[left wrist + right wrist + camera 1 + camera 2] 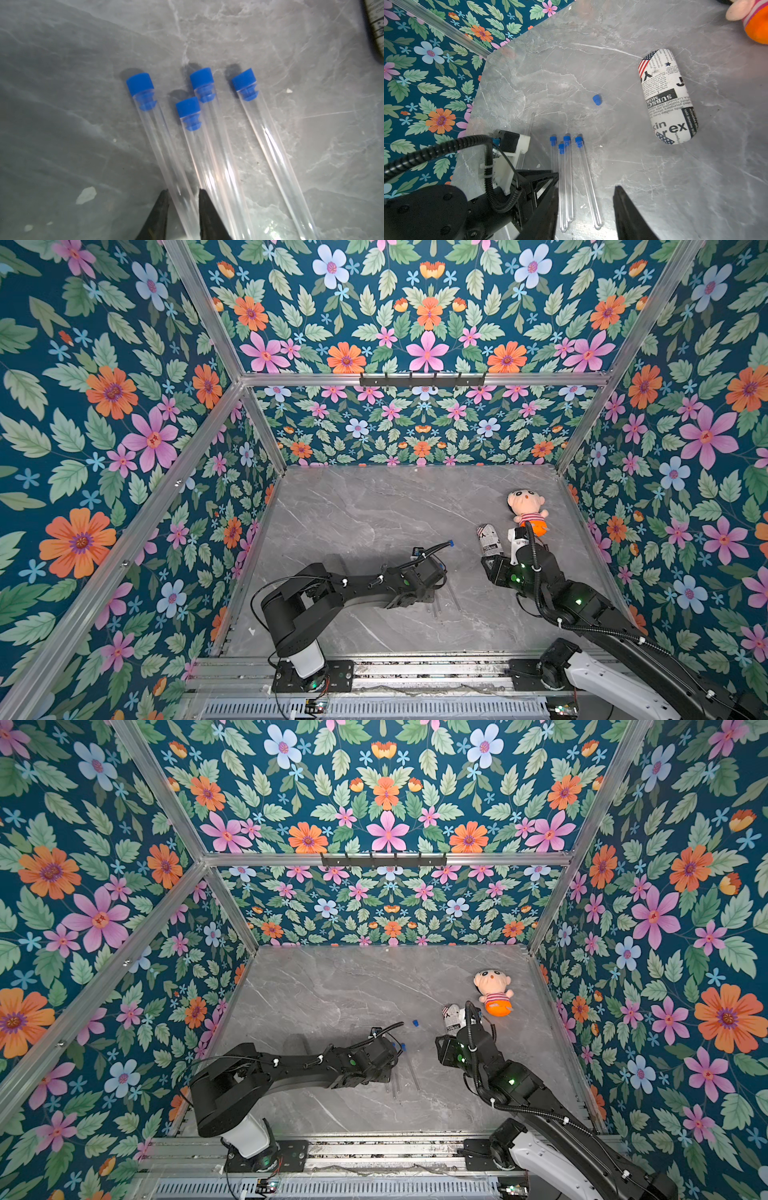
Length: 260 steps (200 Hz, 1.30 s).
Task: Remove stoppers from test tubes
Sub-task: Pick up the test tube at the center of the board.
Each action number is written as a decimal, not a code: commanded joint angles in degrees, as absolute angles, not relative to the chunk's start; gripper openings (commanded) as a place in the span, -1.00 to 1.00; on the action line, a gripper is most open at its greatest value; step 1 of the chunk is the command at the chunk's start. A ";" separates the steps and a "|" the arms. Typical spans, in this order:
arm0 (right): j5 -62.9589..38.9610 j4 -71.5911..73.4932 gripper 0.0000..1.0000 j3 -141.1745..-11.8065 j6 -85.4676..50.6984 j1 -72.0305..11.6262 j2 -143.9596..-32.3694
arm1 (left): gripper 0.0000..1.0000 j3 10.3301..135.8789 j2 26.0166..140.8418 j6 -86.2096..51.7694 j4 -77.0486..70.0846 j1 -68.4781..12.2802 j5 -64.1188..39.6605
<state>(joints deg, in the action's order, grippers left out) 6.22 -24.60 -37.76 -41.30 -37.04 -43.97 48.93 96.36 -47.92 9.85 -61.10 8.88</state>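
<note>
Grey marble worktop (374, 510): four test tubes (209, 166) lying side by side, stoppers (188, 107) in. Likely light, slick, brittle; hold mid-barrel. Left gripper (182, 193) astride outermost tube (159, 145), contact unclear; right gripper (587, 188) spread, empty.

Printed lettering is carried by the newsprint-patterned cylinder (668, 95) lying on the bench (612, 41), right of centre in the right wrist view. "SUBSC" and "MOR" are read inverted at mid-length, "rex" and "kin" near the lower end, and a large "J" and "Y" near the upper end. The smaller print is illegible.
</note>
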 commanded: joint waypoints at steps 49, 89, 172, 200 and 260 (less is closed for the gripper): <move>7.21 -24.18 -0.11 -37.44 -40.42 -37.03 -43.42 | -0.52 48.41 96.27 -45.80 15.25 -59.93 8.51; 7.21 -23.65 -0.13 -37.26 -40.25 -37.10 -43.33 | -0.61 48.29 95.12 -43.70 20.49 -59.12 8.82; 7.02 -22.34 -0.14 -37.00 -40.34 -37.08 -44.99 | -0.44 50.40 99.71 -43.32 26.31 -59.20 11.33; 7.03 -21.59 -0.14 -36.91 -40.34 -37.09 -45.60 | -0.39 50.89 100.28 -43.49 27.45 -59.37 11.19; 6.20 -19.78 -0.14 -36.78 -40.25 -37.10 -46.76 | -0.54 51.78 101.50 -43.37 29.28 -59.43 9.95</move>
<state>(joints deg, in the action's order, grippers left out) 6.20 -21.58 -36.99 -40.27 -37.04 -46.70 52.56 100.07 -43.09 20.60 -59.61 14.70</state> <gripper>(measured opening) 0.432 0.238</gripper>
